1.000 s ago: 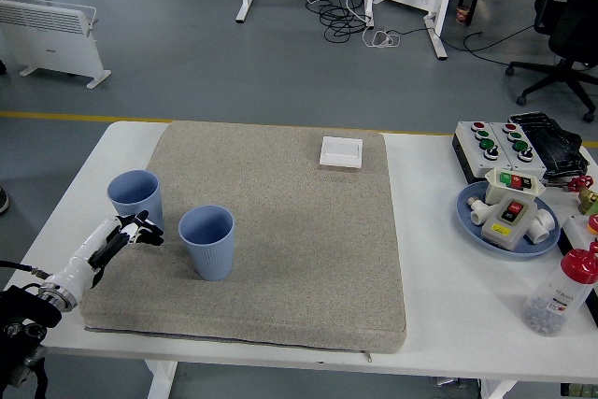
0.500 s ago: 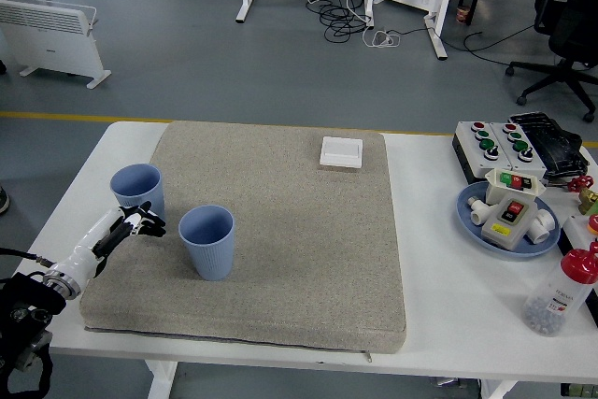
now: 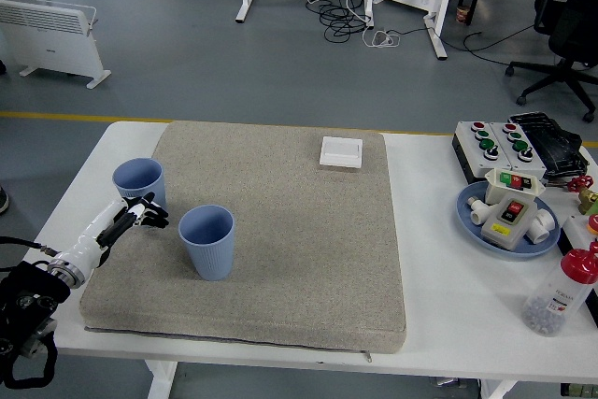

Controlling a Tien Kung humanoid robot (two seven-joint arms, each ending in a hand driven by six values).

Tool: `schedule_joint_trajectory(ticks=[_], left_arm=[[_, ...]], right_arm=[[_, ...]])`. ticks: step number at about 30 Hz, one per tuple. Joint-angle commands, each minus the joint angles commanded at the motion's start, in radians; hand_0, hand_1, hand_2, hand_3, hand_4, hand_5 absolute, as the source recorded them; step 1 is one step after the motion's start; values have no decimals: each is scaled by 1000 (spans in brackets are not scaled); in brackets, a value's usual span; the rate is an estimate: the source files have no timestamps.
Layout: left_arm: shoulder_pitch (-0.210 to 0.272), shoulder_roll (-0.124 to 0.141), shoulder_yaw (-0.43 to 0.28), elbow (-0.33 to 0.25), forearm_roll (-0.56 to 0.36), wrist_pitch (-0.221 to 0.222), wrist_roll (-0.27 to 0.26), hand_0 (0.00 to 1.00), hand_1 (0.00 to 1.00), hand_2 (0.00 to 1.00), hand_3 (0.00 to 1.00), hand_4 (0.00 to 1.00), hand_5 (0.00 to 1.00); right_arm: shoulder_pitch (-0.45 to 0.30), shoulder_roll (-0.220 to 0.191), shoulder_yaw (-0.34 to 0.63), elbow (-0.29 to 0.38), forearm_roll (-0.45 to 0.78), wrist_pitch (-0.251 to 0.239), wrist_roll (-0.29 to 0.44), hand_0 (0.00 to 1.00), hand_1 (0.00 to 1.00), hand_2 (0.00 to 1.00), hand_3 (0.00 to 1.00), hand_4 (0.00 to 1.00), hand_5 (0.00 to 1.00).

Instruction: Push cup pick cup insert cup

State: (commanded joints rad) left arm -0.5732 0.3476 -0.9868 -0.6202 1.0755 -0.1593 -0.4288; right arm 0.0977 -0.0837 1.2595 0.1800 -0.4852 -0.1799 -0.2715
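A white worktop (image 3: pixel 439 306) is carrying a grey fabric mat (image 3: pixel 280 231). Two blue ribbed plastic cups are standing on the mat, one (image 3: pixel 206 242) centre-left, another (image 3: pixel 139 182) at its left edge, partly hidden behind the left hand (image 3: pixel 140 215), whose relaxed fingers are gripping nothing.

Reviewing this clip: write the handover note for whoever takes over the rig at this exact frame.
Left hand: fingers loosely spread, holding nothing, low over the mat's left edge, right by the far cup; contact unclear.
Right hand: out of view.
Far cup: upright at the left edge of the grey mat.
Near cup: upright on the mat, right of the hand, apart from the far cup.
Done: nothing picked or nested.
Left: finish the push, pick one cup, insert it into the other.
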Motion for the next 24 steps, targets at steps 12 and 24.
schedule_joint_trajectory(ticks=[12,24], left_arm=[[15,3,-14,-26,7,1,0,680,518,486,462,533,998],[151,106,-149,-321,43,9,41,511,503,482,461,534,998]], right_arm=[[0,0,-3,0,3,0,0,733,672,708,598,155,473],[1,-1,4,0,6,1,2,733,672,707,598,154,473]])
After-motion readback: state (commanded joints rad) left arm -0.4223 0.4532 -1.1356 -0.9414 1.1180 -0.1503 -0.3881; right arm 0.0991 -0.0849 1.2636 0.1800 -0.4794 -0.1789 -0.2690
